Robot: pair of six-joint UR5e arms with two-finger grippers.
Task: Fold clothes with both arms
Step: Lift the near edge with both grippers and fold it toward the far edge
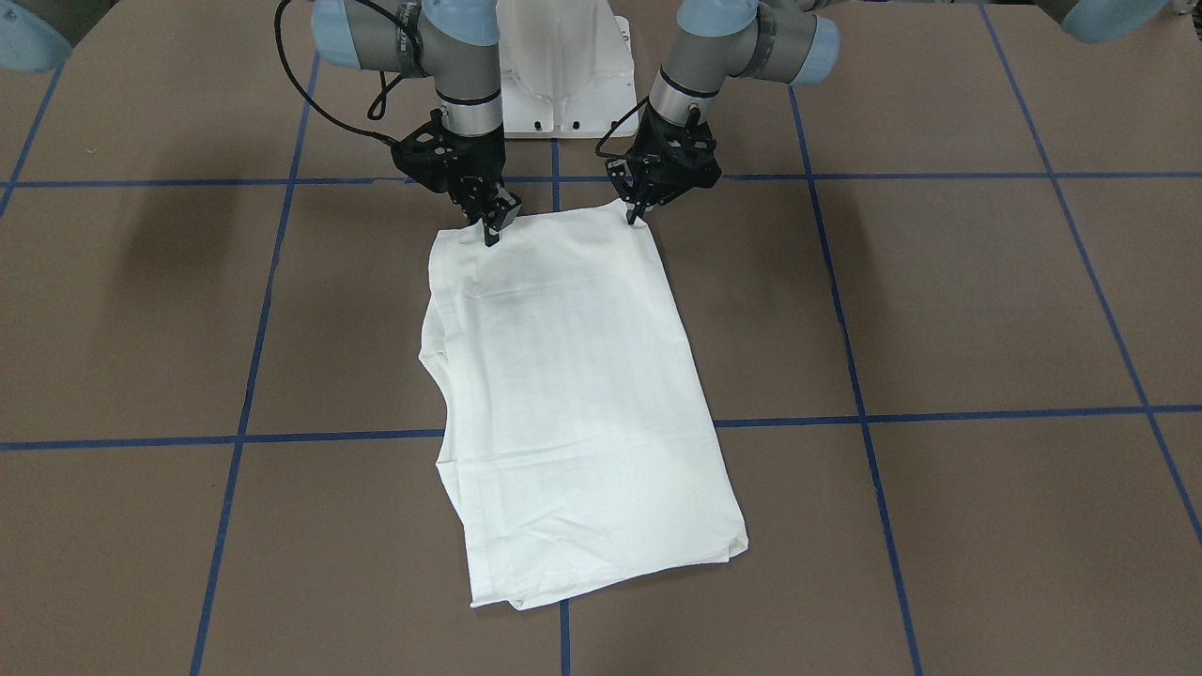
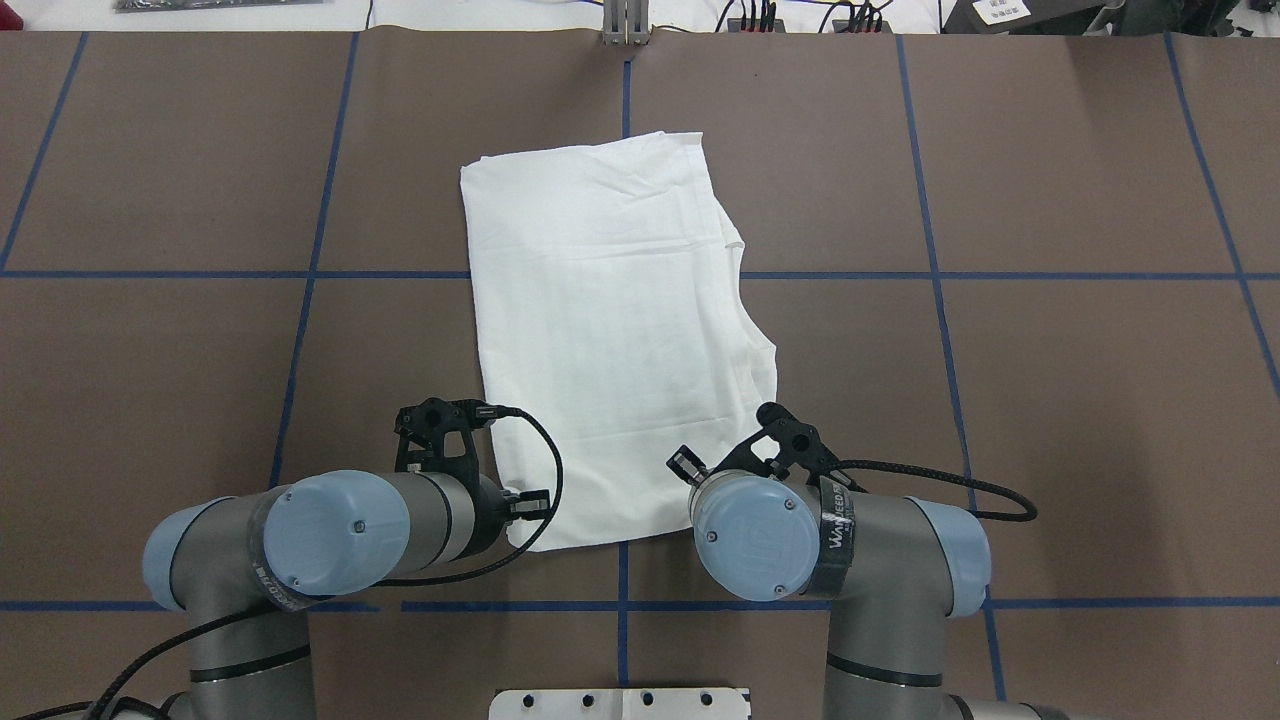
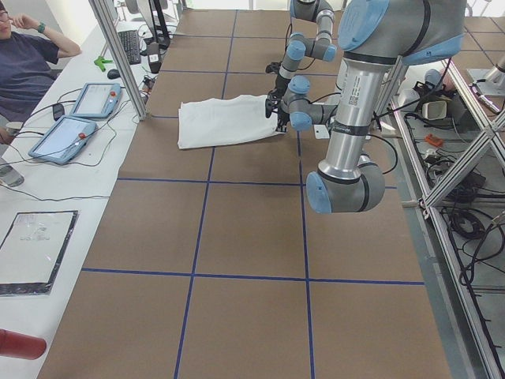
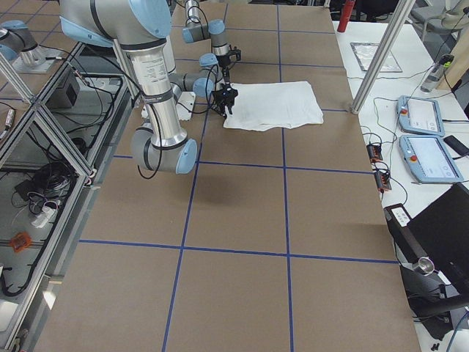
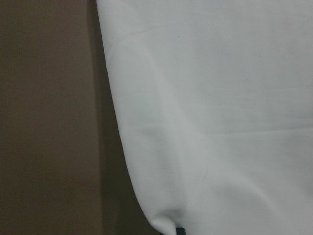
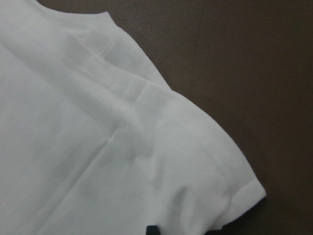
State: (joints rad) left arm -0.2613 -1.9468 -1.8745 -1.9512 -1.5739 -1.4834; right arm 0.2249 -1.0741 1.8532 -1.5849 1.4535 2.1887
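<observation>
Shirt (image 1: 573,394) lies lengthwise on the counter (image 1: 939,310), stretching away from the left pincer (image 1: 638,214) and right pincer (image 1: 495,228), the left clamped on one of its near corners and the right closing on the other.

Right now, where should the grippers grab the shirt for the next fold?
Grip the shirt at the two corners of its short robot-side edge, from above. It lies flat as a long strip running away from the robot, and the left gripper and right gripper sit at those corners.

White T-shirt (image 1: 582,376), brown blue-gridded table (image 1: 939,310)
</observation>
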